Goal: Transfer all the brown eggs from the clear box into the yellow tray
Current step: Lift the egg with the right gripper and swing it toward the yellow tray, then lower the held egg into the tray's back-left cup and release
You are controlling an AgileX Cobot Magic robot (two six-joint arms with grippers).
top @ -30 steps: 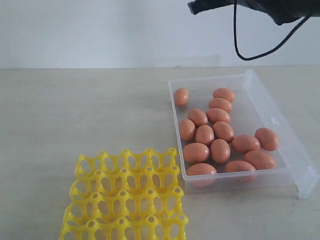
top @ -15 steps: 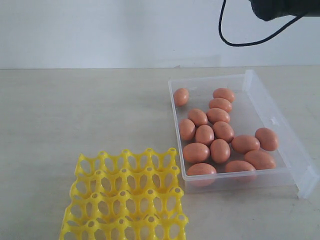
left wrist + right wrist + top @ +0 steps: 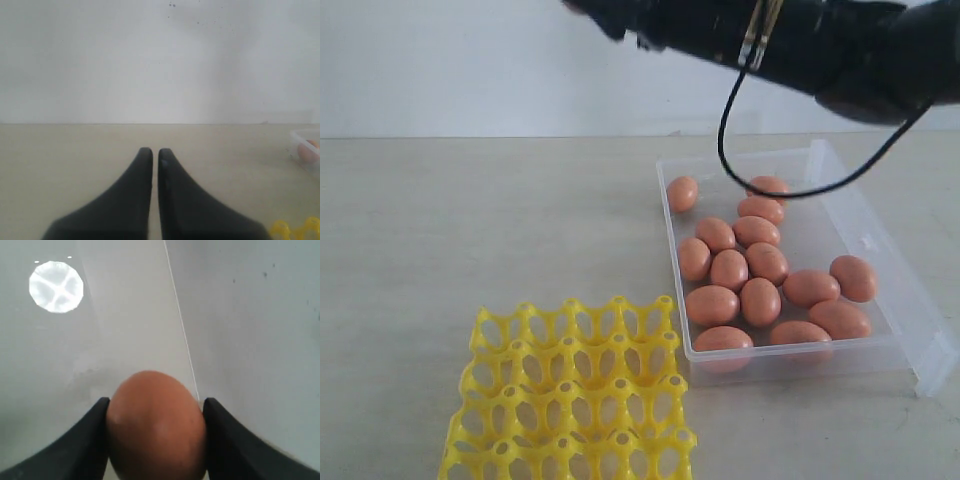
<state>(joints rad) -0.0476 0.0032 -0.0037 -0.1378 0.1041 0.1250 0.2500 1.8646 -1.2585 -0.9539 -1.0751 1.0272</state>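
Right gripper [image 3: 155, 404] pinching one brown egg [image 3: 156, 437]; left gripper [image 3: 154, 151] pressed together.

On my exterior view the yellow tray [image 3: 568, 343] sits at the left on the table [image 3: 470, 220]. The left fingers meet tip to tip above bare table. Clear box [image 3: 820, 235] lies to the tray's right, just apart from it, with the other brown eggs [image 3: 729, 269] clustered inside. My right arm [image 3: 800, 45] spans above the box, with the egg clamped between both its fingers.
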